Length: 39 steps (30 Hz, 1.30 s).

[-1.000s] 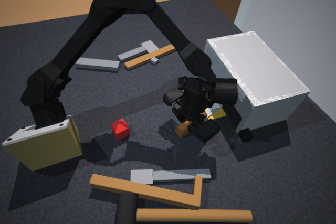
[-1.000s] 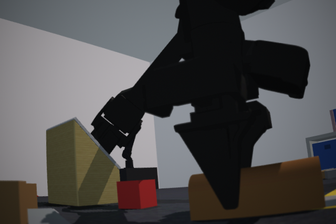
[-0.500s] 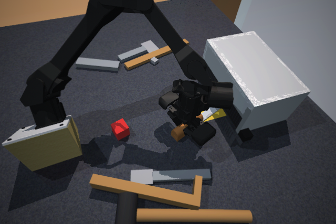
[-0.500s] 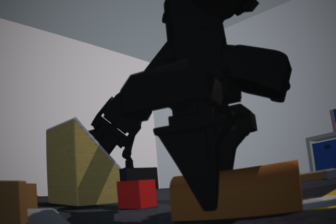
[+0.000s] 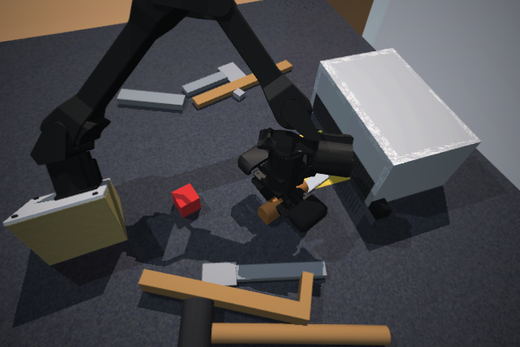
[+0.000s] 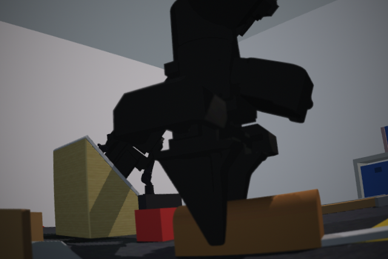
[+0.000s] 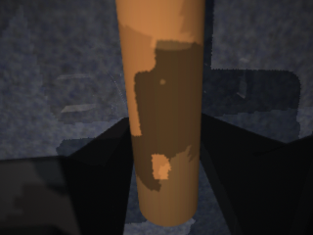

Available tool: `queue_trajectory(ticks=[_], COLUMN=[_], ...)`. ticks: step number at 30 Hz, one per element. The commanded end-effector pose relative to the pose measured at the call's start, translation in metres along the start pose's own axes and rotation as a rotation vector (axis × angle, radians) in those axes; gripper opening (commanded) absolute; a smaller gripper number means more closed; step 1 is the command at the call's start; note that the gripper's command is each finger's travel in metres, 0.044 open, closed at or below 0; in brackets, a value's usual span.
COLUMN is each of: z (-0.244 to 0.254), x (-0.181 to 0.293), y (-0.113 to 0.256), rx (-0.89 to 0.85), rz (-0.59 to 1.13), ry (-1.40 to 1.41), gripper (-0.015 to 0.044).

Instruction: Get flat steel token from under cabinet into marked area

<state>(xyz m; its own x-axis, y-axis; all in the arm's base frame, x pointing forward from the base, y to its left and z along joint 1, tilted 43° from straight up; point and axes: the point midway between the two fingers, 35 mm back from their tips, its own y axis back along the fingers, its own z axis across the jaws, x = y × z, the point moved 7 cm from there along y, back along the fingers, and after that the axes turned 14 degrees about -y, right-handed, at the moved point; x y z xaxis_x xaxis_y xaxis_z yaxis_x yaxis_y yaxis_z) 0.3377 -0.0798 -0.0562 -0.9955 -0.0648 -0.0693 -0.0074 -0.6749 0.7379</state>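
Note:
My gripper [image 5: 280,202] [image 6: 223,229] [image 7: 161,123] is shut on the orange round handle [image 5: 267,213] [image 6: 275,223] [image 7: 168,98] of a tool, low over the table. The tool's pale flat shaft [image 5: 317,182] [image 6: 343,236] runs from the handle towards the cabinet [image 5: 419,112]; its far end is hidden behind the arm. The yellow marking [image 5: 335,181] [image 6: 382,224] of the area in front of the cabinet is partly covered by the arm and the shaft. The dark vent slots [image 5: 361,174] are partly covered. The steel token is not visible in any view.
A red cube [image 5: 186,200] [image 6: 154,224] stands between the arm's base and the gripper. At the front lie a grey bar [image 5: 281,271], an orange hooked stick [image 5: 227,296] and a black-headed tool [image 5: 300,333]. Grey bars [image 5: 151,98] and an orange stick [image 5: 214,94] lie further back.

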Motion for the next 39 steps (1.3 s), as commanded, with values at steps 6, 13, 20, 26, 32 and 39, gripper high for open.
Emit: queue_trajectory(ticks=[6,13,20,26,32,39], z=[-0.004,-0.008,-0.011,-0.014,-0.017,-0.021], x=[0.016,0.026,0.036,0.046,0.056,0.068], y=[-0.001,-0.001,-0.001,-0.001,-0.001,-0.001], rx=[-0.002,-0.001,-0.001,0.0,0.0,0.001], rz=[0.005,0.005,0.005,0.006,0.006,0.007], ry=[-0.005,-0.006,-0.006,-0.006,-0.007,-0.007], gripper=[0.0,0.0,0.0,0.0,0.0,0.0])
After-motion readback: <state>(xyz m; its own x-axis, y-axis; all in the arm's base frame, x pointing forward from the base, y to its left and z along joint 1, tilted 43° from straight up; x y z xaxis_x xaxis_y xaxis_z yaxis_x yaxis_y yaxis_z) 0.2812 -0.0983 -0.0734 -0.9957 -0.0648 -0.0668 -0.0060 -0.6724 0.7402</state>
